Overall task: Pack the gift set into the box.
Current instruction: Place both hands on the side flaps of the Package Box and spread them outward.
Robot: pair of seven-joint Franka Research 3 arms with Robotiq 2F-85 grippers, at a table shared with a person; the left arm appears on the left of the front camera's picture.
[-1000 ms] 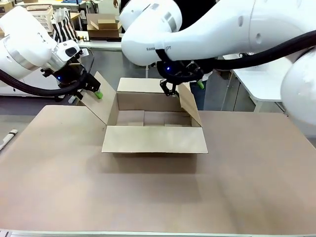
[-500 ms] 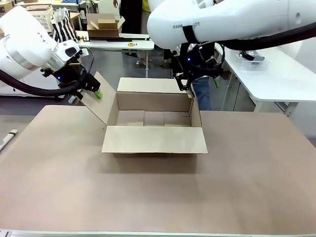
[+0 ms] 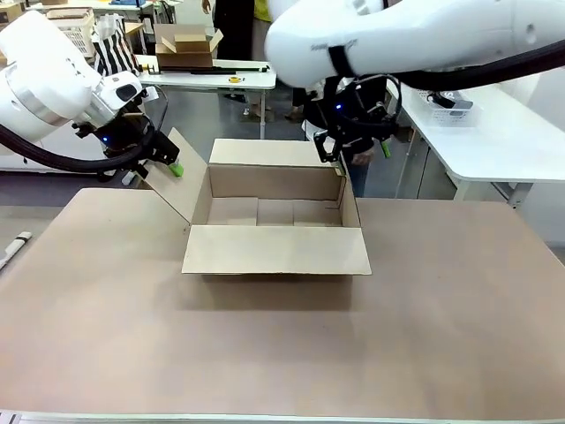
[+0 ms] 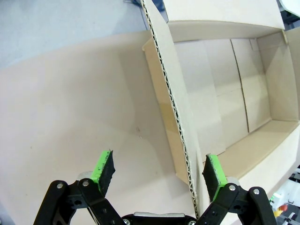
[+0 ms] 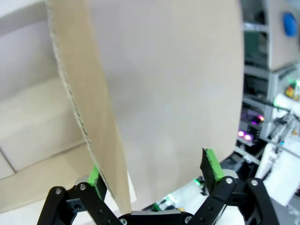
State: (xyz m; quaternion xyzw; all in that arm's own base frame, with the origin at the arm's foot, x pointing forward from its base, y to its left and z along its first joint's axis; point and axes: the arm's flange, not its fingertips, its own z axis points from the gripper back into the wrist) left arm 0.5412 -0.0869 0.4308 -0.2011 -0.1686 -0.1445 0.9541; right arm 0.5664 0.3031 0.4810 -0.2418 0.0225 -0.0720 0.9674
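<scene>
The box [image 3: 274, 250] stands open in the middle of the brown table, and its inside looks bare. My left gripper [image 3: 165, 162] is open astride the left flap [image 4: 164, 70]; in the left wrist view [image 4: 159, 171] the flap's corrugated edge runs between the green pads, close to the right one [image 4: 213, 169]. At the right flap [image 5: 168, 84], which stands nearly upright, my right gripper [image 3: 356, 152] is open too. In the right wrist view [image 5: 152, 171] that flap's edge partly hides the left pad [image 5: 93, 176]. The gift set is out of view.
A white side table [image 3: 494, 146] with a small basket [image 3: 450, 111] stands to the right. Behind the box a person's legs [image 3: 357, 177] show. A smaller carton [image 3: 185, 44] sits on a far table. A white object [image 3: 13, 247] lies at the table's left edge.
My right arm has moved a little to the right with the right flap, which now stands more upright. The left arm has not moved.
</scene>
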